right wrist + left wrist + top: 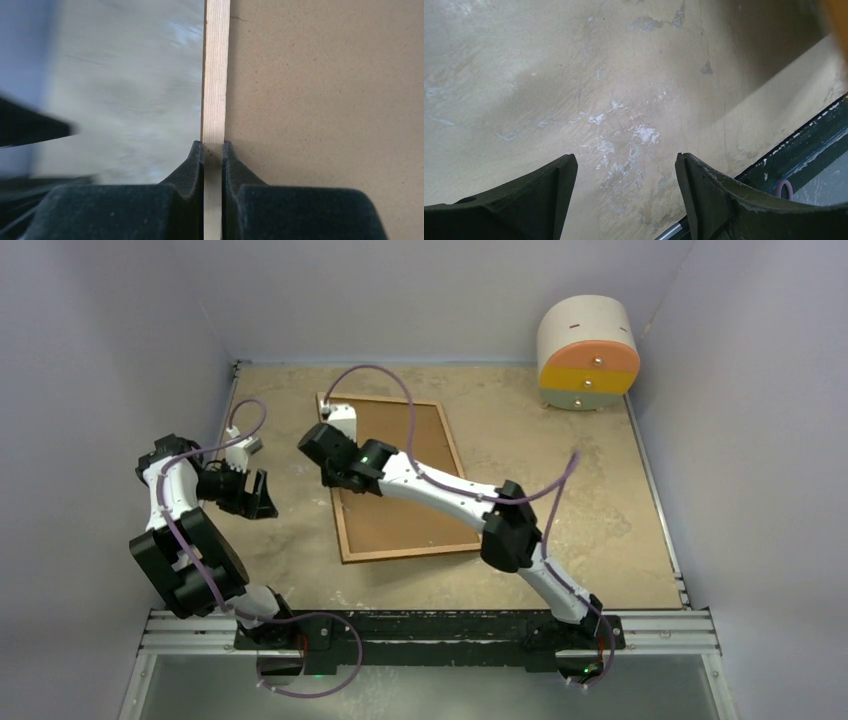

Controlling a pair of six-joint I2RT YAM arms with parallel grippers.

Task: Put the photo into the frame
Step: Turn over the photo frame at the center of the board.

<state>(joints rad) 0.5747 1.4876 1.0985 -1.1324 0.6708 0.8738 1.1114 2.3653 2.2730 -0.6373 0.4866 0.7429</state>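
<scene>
One mottled beige worktop lies under everything. Above its middle hangs, tilted, the large rectangular orange-brown wooden frame, its plain brown board back facing up and its long sides running near to far. At the far right corner stands a round white cabinet with orange, yellow and pale drawer fronts. The right tool reaches across to the frame's left rim and is clamped on that thin pale wood strip, one finger on each side. The left tool hangs over bare worktop, left of the frame and apart from it, with its fingers spread.
</scene>
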